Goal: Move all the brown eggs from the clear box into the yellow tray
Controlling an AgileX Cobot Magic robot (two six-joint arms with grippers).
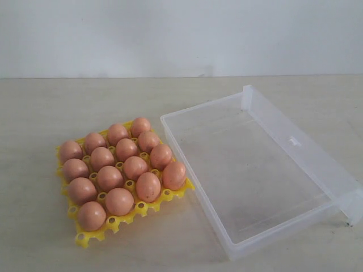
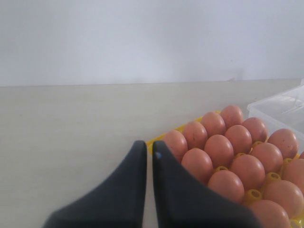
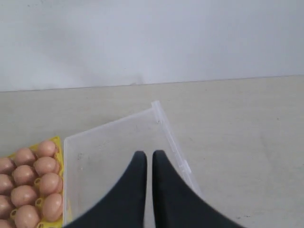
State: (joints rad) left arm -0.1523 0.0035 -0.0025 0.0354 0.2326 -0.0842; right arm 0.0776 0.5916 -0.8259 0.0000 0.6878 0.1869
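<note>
Several brown eggs (image 1: pixel 120 164) fill the cups of the yellow tray (image 1: pixel 84 237) on the left of the table. To its right lies the clear box (image 1: pixel 255 170), lid open, with no egg visible inside. No arm shows in the exterior view. In the left wrist view my left gripper (image 2: pixel 149 149) is shut and empty, raised beside the tray (image 2: pixel 159 141) and its eggs (image 2: pixel 223 147). In the right wrist view my right gripper (image 3: pixel 149 156) is shut with nothing in it, above the box (image 3: pixel 104 142); some eggs (image 3: pixel 33 180) show at the edge.
The pale table (image 1: pixel 57 107) stretches around the tray and box. The box's hinged lid (image 1: pixel 295 141) with a small latch tab lies open toward the back right. A plain white wall (image 1: pixel 181 34) stands behind.
</note>
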